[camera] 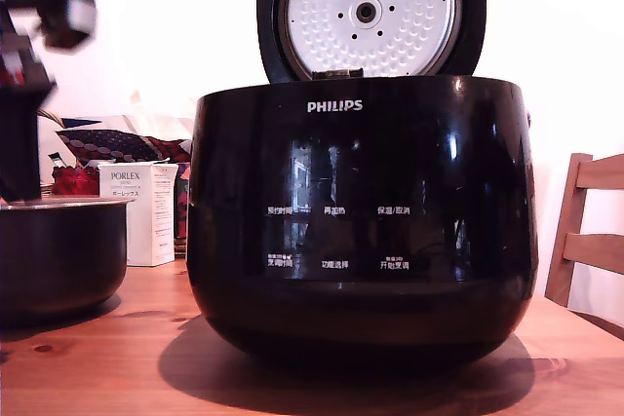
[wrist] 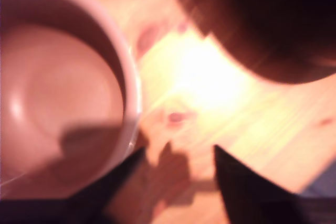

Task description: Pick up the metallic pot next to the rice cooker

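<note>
The metallic pot (camera: 60, 258) is dark and round with a thin pale rim, and stands on the wooden table at the exterior view's left, beside the rice cooker (camera: 361, 221). The cooker is large, glossy black and marked PHILIPS, with its lid (camera: 369, 12) raised to show a dimpled silver plate. My arm (camera: 21, 114) hangs blurred just over the pot's rim. In the wrist view my gripper (wrist: 178, 153) is open, its two dark fingers spread over bare wood right beside the pot (wrist: 58, 103), whose empty inside shows. The cooker (wrist: 262, 19) bulges close by.
A white PORLEX box (camera: 138, 211) stands behind the pot, with patterned cushions (camera: 117, 143) further back. A wooden chair back (camera: 585, 231) is at the exterior view's right. The wooden table (camera: 117, 358) runs under everything.
</note>
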You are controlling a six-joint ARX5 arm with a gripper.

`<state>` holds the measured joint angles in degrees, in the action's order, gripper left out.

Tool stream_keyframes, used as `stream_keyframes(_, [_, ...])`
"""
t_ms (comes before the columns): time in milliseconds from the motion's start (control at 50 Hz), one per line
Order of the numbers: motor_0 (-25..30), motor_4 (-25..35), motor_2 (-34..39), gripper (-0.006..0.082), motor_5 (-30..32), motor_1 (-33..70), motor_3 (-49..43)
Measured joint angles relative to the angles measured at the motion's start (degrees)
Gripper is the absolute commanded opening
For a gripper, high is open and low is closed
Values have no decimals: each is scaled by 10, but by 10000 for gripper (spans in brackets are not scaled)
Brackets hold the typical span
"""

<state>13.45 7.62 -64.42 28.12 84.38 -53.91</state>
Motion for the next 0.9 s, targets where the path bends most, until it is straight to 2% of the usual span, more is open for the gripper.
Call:
stream_keyframes(180, [0,-31,0,428,9,19,19])
stream_keyframes(520, [-3,-32,0,379,15,25,23])
stream_keyframes(700, [-7,-32,0,365,15,67,18])
stream_keyframes(760, [-7,-32,0,281,17,77,21])
stream_keyframes(860, [-7,-33,-1,-38,17,76,15])
stream_keyframes(900, [-7,-34,-4,-11,17,76,5])
